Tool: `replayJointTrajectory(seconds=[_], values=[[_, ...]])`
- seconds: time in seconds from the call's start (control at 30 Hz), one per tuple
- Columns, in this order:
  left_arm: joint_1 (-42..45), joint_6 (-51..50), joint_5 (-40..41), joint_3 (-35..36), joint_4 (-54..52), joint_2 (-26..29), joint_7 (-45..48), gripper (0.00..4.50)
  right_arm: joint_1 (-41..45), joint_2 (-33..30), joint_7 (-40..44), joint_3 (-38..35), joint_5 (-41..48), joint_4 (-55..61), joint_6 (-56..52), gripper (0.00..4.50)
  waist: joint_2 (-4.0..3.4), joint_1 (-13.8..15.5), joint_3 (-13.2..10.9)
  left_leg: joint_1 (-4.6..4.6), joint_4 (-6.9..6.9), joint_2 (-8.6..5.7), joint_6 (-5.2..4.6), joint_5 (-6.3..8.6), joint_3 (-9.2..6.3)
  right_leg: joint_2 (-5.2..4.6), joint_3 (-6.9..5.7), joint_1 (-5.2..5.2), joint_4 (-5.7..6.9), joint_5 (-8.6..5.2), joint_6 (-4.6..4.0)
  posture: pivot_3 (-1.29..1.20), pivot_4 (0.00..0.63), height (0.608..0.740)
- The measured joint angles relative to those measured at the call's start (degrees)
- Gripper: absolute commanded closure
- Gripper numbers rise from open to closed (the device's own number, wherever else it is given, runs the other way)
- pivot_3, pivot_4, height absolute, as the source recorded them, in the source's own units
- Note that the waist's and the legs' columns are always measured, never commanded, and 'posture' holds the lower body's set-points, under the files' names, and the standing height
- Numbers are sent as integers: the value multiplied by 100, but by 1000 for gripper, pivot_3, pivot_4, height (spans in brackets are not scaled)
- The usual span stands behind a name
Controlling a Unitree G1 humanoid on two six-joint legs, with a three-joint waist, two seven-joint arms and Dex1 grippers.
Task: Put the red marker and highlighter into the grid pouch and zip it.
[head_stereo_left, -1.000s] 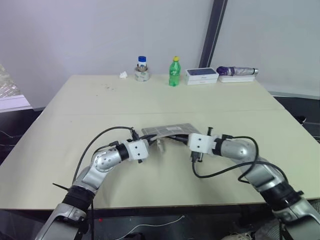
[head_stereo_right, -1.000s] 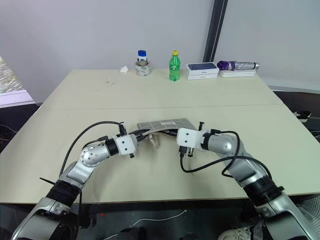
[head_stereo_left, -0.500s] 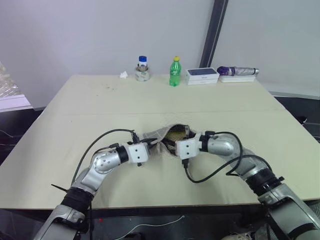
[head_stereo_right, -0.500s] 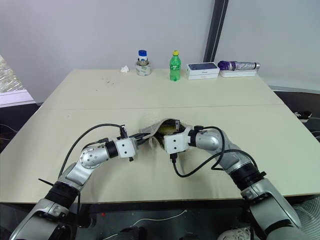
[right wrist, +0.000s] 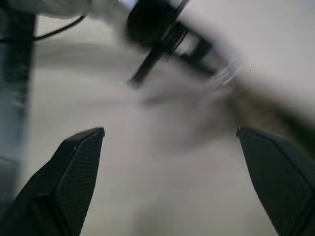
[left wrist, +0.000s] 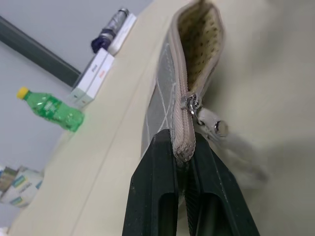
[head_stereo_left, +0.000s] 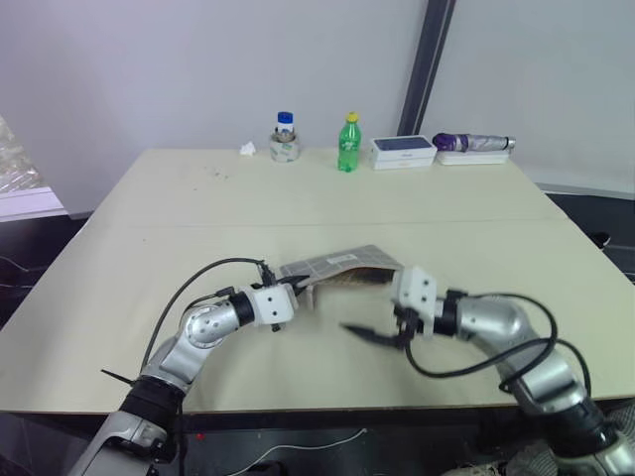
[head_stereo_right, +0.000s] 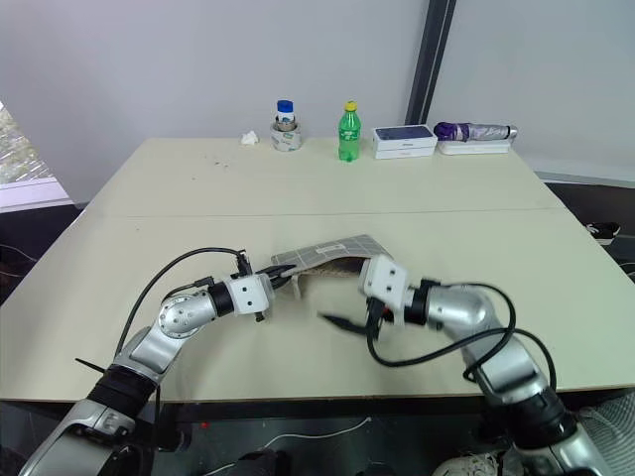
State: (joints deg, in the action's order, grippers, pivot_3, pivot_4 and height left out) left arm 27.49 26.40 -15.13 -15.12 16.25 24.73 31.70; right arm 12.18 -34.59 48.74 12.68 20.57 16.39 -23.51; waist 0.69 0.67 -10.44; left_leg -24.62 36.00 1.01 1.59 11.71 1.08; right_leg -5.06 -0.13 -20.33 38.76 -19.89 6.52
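Since the earlier frames the right gripper (head_stereo_left: 369, 334) had pulled back from the mouth of the grid pouch (head_stereo_left: 342, 265) toward the near edge of the table (head_stereo_left: 198, 213), and its 2 fingers now stood wide apart, holding nothing, just off the pouch's near right side. At the pouch's left end the left gripper (left wrist: 183, 164) was clamped on the corner by the zip, lifting that end slightly. From the left wrist, the zip (left wrist: 192, 103) was undone, the mouth gaping to show a yellowish dotted lining; whether the red marker or highlighter lay inside could not be told. Along the far edge stood a green bottle (head_stereo_left: 347, 143), a small jar (head_stereo_left: 285, 139) and a white box (head_stereo_left: 403, 151).
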Motion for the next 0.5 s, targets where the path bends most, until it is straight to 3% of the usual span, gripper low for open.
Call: replayJointTrajectory(seconds=[0.1, 0.23, 0.47, 0.5], values=[[38, 5, -93, -35, 2, -36, -25, 4500, -57, 724, -487, -3, 43, -501, -303, 27, -1, -48, 0, 1, 2, 0, 1, -1, 3, 3, 5, -9, 16, 0, 0, 0, 150, 740], [133, 36, -200, -122, 3, 2, -17, 4500, 539, 1489, -1056, -24, -26, -987, -460, 27, -1, -66, -1, 1, -1, -1, 3, -2, 2, 3, 5, -13, 21, 0, -1, 0, 150, 740], [174, 41, -238, -134, 1, 35, -40, 4500, 1287, 2548, -1308, 11, -111, -1924, -339, 27, -1, -36, 0, 0, 0, -3, 3, -2, 3, 2, 4, -14, 21, 0, 0, 0, 150, 740], [174, 33, -242, -128, 16, 62, -57, 4500, 1347, 2618, -1299, 32, -147, -2041, -271, 264, -1, -34, -1, 0, 1, -4, 2, -1, 3, 2, 4, -15, 21, -1, -1, 0, 150, 740]])
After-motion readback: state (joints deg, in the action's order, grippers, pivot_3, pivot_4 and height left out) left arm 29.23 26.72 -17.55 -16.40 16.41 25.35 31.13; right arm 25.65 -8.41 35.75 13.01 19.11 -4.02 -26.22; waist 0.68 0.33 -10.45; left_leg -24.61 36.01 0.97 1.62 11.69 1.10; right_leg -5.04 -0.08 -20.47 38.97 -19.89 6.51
